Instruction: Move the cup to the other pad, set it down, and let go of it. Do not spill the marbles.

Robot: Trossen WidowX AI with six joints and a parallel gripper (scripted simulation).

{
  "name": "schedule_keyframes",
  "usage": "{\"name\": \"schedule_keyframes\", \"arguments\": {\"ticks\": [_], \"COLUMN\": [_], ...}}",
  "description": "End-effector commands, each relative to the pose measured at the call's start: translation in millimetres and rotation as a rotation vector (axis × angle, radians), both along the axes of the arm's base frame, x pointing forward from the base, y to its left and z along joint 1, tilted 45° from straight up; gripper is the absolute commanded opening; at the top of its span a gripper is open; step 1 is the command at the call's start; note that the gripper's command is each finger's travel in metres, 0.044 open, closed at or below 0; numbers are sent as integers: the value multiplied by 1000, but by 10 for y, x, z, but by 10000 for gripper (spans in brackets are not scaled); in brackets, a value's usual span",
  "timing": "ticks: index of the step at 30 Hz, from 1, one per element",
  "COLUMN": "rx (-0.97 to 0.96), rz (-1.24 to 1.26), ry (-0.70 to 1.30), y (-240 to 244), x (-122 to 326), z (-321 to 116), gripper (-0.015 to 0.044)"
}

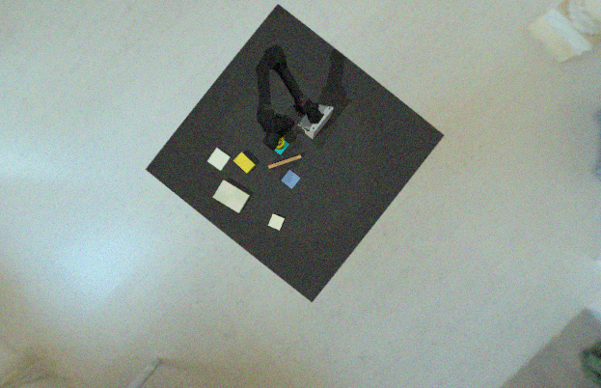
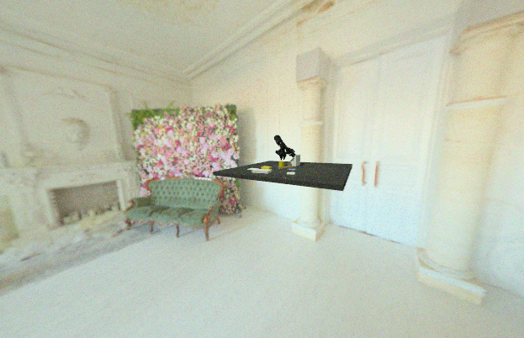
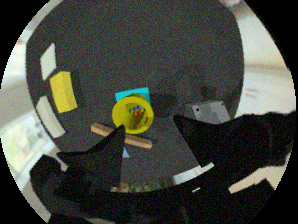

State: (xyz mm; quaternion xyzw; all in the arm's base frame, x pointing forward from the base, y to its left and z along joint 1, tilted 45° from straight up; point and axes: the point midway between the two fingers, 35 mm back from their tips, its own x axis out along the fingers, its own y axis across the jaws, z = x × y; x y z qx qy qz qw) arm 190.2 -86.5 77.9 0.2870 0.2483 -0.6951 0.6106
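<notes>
A yellow cup [image 1: 280, 140] [image 2: 281, 164] [image 3: 119, 116] stands upright on the cyan pad [image 1: 281, 151] [image 3: 141, 92]. Several coloured marbles [image 3: 136, 110] lie inside the cup. The blue pad [image 1: 290, 179] [image 3: 125, 153] lies bare on the far side of a wooden bar from the cup. My gripper [image 2: 282, 158] [image 3: 149, 121] is open and empty, above and beside the cup. In the wrist view the left fingertip overlaps the cup's lower rim and the right one is clear of it. In the top view the arm hides part of the cup and the fingertips.
The wooden bar [image 1: 285, 162] [image 3: 142, 141] lies between the two pads. A yellow block [image 1: 244, 162] [image 3: 63, 92], a white square [image 1: 218, 159] and a larger pale block [image 1: 231, 196] lie to one side. A small pale square [image 1: 276, 222] lies beyond the blue pad. A grey box-like piece [image 1: 323, 122] [image 3: 213, 110] stands near the arm.
</notes>
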Motion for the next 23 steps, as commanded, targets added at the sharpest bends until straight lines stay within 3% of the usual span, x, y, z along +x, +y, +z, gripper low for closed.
{"name": "schedule_keyframes", "arguments": {"ticks": [1,23], "rx": [4,4], "rz": [-2,1], "ry": [-2,-4], "y": [53,423], "x": [17,80], "z": [47,405], "gripper": [440,440]}}
